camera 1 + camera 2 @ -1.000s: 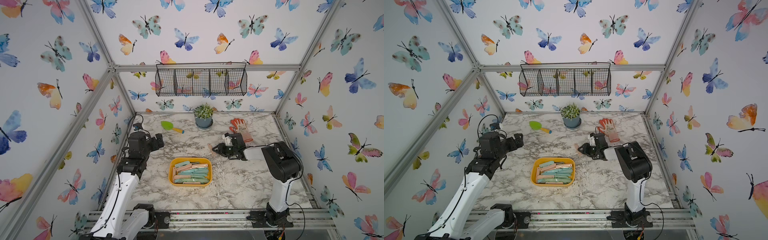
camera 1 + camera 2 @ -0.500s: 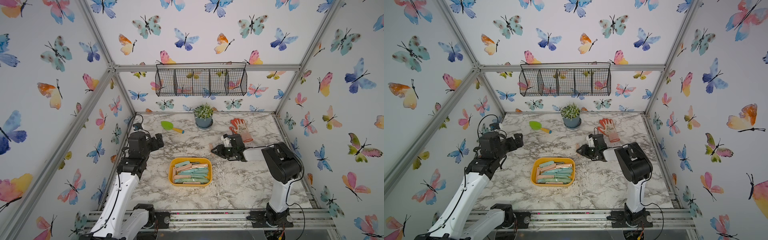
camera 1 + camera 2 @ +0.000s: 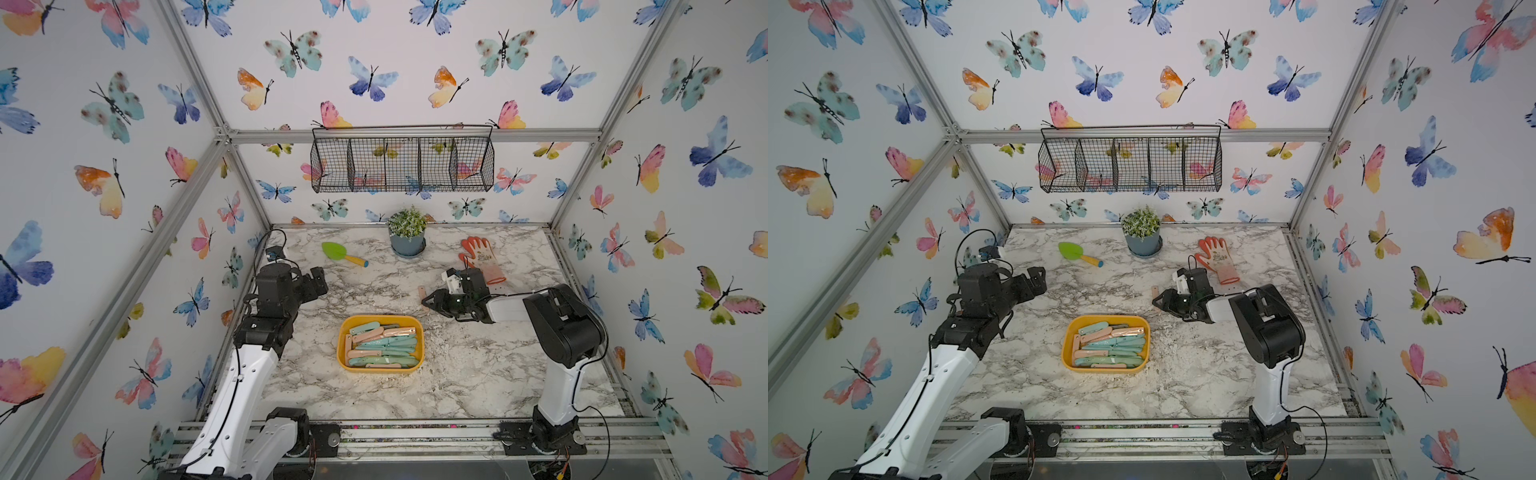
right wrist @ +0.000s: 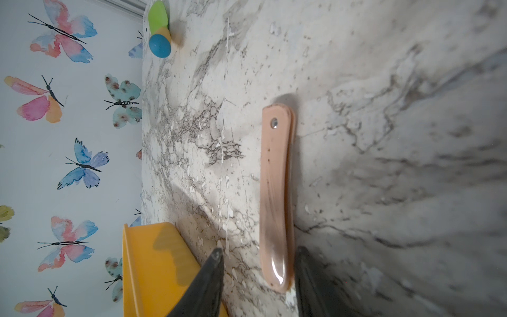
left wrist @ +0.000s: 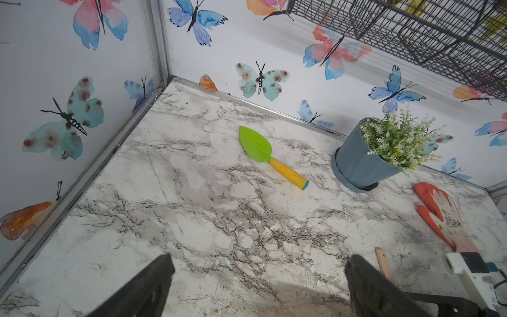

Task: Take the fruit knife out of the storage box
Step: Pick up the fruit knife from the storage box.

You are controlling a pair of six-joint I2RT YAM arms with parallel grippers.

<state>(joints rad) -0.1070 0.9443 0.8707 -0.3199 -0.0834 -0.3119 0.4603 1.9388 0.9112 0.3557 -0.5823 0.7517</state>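
The yellow storage box [image 3: 340, 345] [image 3: 1065, 345] sits at the table's middle front, filled with several folded teal and pink fruit knives. One pink folded fruit knife [image 3: 422, 292] [image 3: 1155, 296] [image 4: 275, 192] lies flat on the marble, behind and to the right of the box. My right gripper [image 3: 430, 300] [image 3: 1161, 300] [image 4: 259, 250] is low at that knife's near end. It is open: the handle end lies between its fingers, close to one, with a clear gap to the other. My left gripper [image 3: 318, 279] [image 5: 259, 262] hangs open and empty above the table's left side.
A green trowel [image 3: 343, 253] with a yellow handle lies at the back left. A potted plant [image 3: 407, 232] stands at the back centre, with an orange glove [image 3: 482, 258] to its right. A black wire basket [image 3: 401, 160] hangs on the back wall.
The right gripper's jaws have spread a little wider around the pink knife, and the gripper has edged slightly left. The left arm has not moved.
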